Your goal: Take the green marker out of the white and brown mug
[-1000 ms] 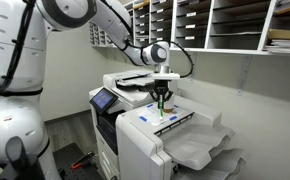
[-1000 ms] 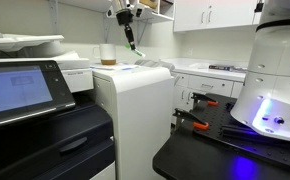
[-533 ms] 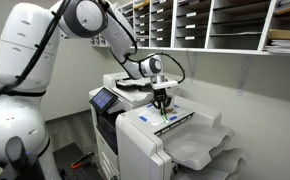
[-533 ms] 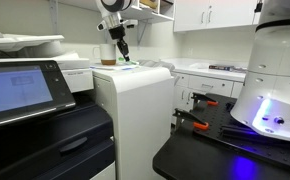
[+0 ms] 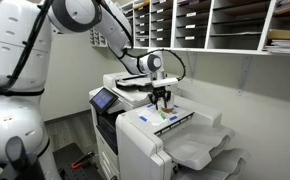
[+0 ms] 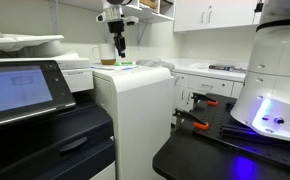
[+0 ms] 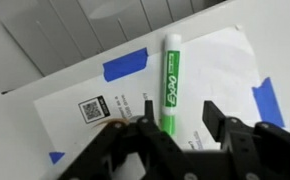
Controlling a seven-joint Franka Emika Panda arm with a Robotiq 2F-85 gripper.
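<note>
The marker [image 7: 169, 80] is lying flat on the white sheet [image 7: 70, 95] taped to the copier [image 5: 143, 124], already out of the mug [image 6: 107, 61]. In the wrist view its white end is pointing toward the sheet's far edge and its cap end is reaching down between the fingers [image 7: 221, 124].

The hand [image 7: 180, 135] is hovering just above the sheet with its jaws spread wide, one on each side of the marker and clear of it. It is gripping nothing. In an exterior view the hand [image 6: 118, 47] is hanging over the sheet, with the green of the marker [image 6: 126, 65] showing below it.

Judging by this, the step in hand is the letting go and the pulling away. To do it well, the hand should be rising straight up off the sheet with the jaws kept wide, so that neither finger is brushing the round barrel and setting it rolling toward the sheet's edge. Any sideways drift near the sheet is also risking a snag on the blue tape [image 7: 123, 67] at its border. The arm should be swinging off only once it is well above the sheet.

The mug is standing upright near the sheet. Its inside is not showing from this angle, but nothing is sticking up over its rim, so it is probably holding no marker now.
</note>
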